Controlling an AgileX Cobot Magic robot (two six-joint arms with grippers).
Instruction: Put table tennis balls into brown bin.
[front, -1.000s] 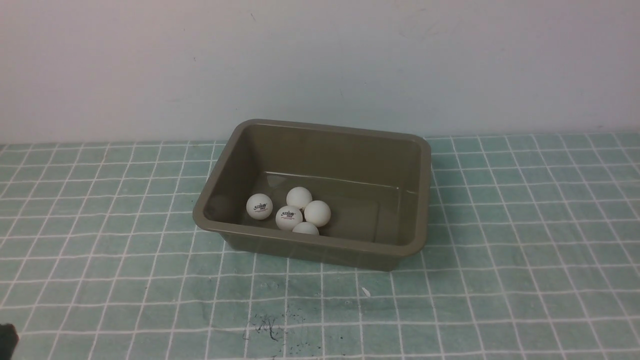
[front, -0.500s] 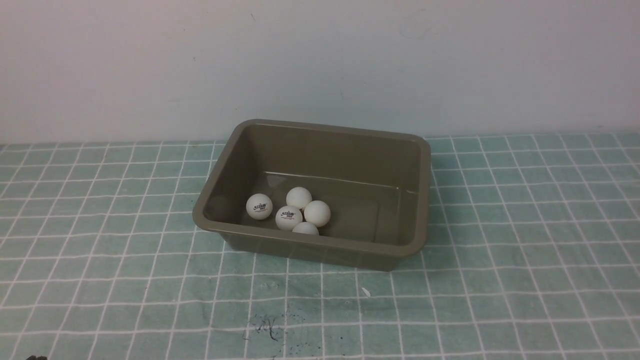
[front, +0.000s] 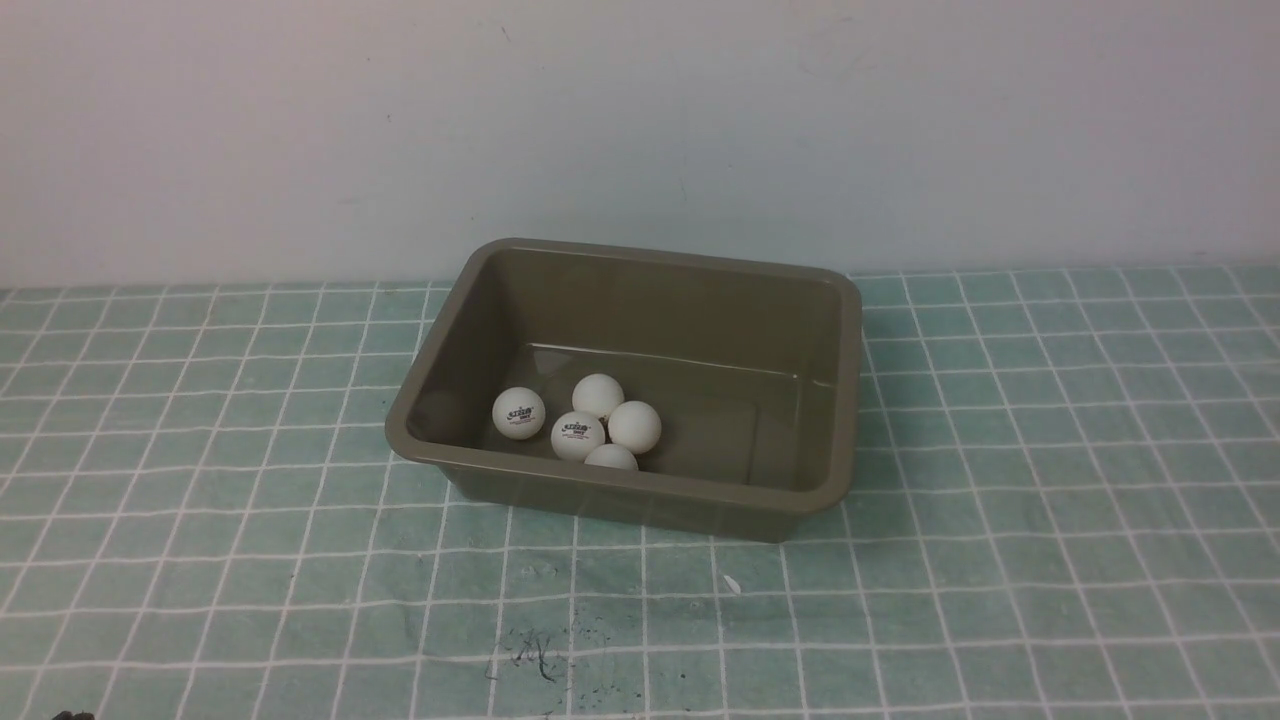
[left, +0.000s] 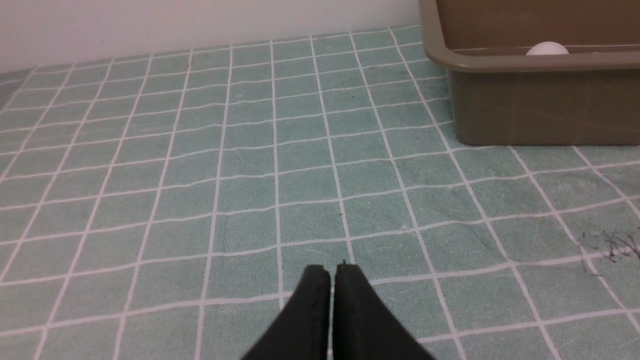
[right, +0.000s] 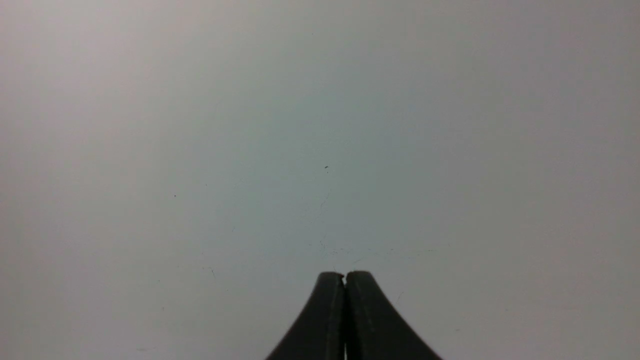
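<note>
Olive plastic bin (front: 640, 300) | five matte balls (front: 578, 435) inside | both pincers closed, empty

Left gripper (left: 332, 267): two black fingers pressed together with only a hairline seam between them, holding nothing. They rise from the bottom centre of the left wrist view, tips pointing forward and slightly downward, low over the surface.

Right gripper (right: 345, 274): two black fingers likewise closed tip to tip and empty, rising from the bottom centre of the right wrist view and aimed slightly upward.

In the front view, only a tiny dark sliver shows at the bottom left corner; what it is cannot be told.
</note>
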